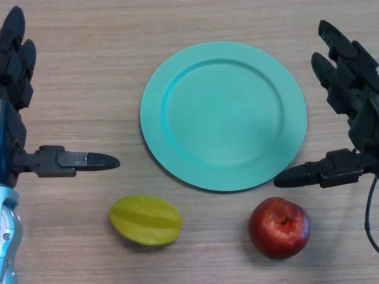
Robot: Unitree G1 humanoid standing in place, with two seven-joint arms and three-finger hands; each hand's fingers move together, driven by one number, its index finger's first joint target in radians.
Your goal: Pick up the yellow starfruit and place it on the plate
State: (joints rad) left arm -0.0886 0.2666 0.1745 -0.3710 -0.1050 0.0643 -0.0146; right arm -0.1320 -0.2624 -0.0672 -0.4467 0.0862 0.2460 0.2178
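The yellow starfruit (145, 220) lies on the wooden table near the front, left of centre. The teal plate (223, 115) sits behind it in the middle of the table, with nothing on it. My left hand (15, 89) is at the left edge, open, its thumb pointing right above and to the left of the starfruit, not touching it. My right hand (350, 94) is at the right edge, open, its thumb reaching toward the plate's right rim.
A red apple (279, 228) lies at the front right, below the plate's right edge and just under my right thumb. Bare wooden tabletop (89, 47) surrounds the plate.
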